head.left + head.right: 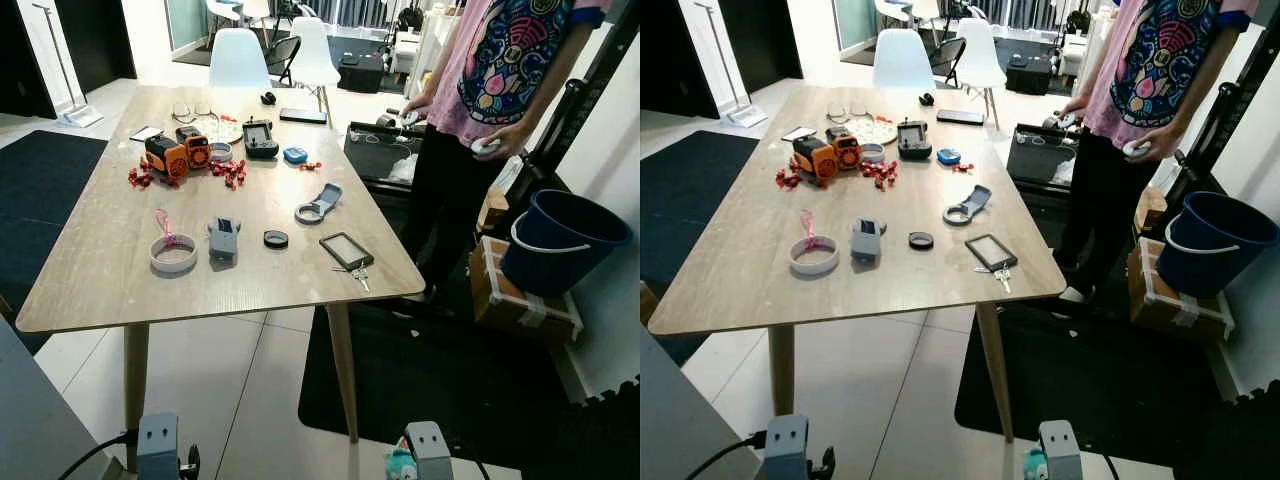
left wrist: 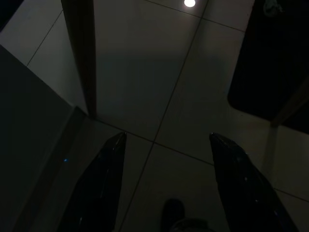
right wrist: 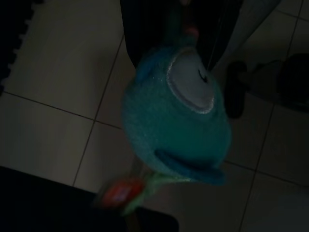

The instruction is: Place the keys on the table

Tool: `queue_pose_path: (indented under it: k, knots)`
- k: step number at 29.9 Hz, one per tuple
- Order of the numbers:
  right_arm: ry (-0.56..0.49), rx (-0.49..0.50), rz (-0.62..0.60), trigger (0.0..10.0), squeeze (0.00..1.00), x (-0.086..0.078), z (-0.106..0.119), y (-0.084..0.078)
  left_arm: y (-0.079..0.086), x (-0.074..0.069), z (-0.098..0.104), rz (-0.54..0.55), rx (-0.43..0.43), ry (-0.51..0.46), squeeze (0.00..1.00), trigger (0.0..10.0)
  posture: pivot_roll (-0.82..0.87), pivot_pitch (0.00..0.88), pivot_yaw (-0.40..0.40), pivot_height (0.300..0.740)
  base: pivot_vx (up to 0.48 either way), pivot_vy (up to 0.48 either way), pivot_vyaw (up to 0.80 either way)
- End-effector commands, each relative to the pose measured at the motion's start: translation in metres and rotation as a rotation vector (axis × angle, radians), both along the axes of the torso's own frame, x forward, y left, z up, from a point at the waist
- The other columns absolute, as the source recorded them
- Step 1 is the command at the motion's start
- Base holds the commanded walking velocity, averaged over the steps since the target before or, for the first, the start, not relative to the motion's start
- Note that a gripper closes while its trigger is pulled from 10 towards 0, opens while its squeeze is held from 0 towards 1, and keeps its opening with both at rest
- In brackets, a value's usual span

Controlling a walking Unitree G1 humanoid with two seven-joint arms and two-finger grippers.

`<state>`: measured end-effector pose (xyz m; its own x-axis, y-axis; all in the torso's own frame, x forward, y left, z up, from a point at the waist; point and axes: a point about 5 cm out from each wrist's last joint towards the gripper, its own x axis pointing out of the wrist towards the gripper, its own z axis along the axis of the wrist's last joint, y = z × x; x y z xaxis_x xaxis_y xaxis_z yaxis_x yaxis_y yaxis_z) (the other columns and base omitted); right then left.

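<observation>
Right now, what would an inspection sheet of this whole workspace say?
Surface: wooden table, crowded.
Job's things: teal plush keychain at the right gripper, low over the floor; a set of keys already lies near the table's right edge.
Clutter: orange gadgets, tape roll, red bits, black card.
Grippers: left gripper open, idle above the tiles.
Cables: one by the left wrist.
Surroundings: person standing, blue bucket, white chairs.

My wrists (image 1: 157,437) are grey blocks with two screws each; my fingers (image 2: 99,188) are long, black, tapered.
</observation>
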<state>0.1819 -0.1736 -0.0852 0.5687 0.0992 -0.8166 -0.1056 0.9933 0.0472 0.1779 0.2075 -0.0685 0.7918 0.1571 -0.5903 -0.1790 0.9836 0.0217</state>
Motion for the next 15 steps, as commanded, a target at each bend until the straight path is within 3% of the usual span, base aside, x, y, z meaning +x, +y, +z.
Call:
queue_pose_path:
  k: [1,15]
  knots:
    - [-0.005,-0.005,-0.001,10.0,0.00,0.0015,0.0008,-0.0010,-0.0022,-0.0056,-0.0042,-0.004,-0.005,0.030,0.00,10.0,0.08,0.008,-0.060,0.740,0.000,0.000,0.00]
    - [0.006,-0.033,-0.017,10.0,0.00,-0.0059,-0.0018,-0.0077,0.0016,-0.0108,-0.0081,-0.016,-0.020,0.073,0.00,10.0,0.07,0.009,-0.054,0.740,0.000,0.000,0.00]
